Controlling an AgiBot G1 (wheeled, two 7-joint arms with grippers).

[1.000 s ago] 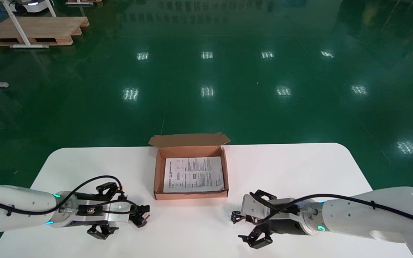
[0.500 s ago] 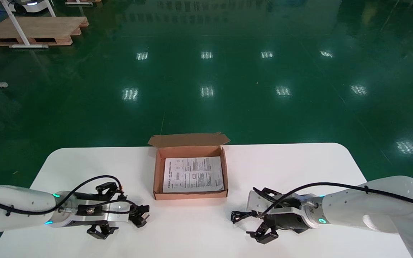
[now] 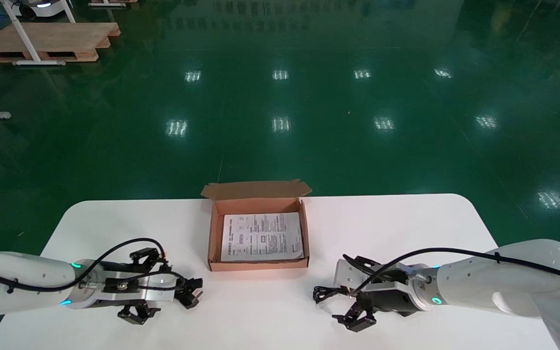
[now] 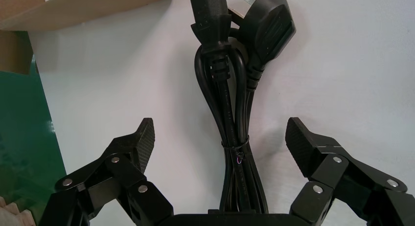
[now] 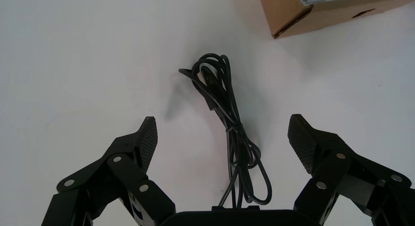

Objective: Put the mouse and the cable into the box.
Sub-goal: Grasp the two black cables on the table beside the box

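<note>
- Over the last second the right gripper [image 3: 341, 290] has dropped lower over the table [image 3: 406, 218] and drawn back to the right. In the last half second it has barely shifted. The left gripper [image 3: 158, 287] and the box [image 3: 258, 265] have stayed where they were.
- The right gripper sits low at the near right of the table, pointing left, with its jaws spread wide.
- The thin cable [image 3: 325, 293] lies flat on the table between those spread fingers [image 5: 148, 134], reaching out ahead of the gripper to the left. In the right wrist view neither finger touches it.
- The thin cable is a loose black bundle tied at its middle, near the box's near right corner but apart from it.
- The left gripper is low at the near left of the table, pointing right, and its jaws are also spread wide.
- A power cord [image 4: 230, 99], black, folded and tied, lies on the table between the left fingers [image 4: 145, 138]. They do not touch it. Its two plugs point right, towards the box.
- The box stands open at the middle of the table, farther back than both grippers, its lid folded towards the far edge.
- A printed sheet [image 3: 262, 236] lies flat inside the box.
</note>
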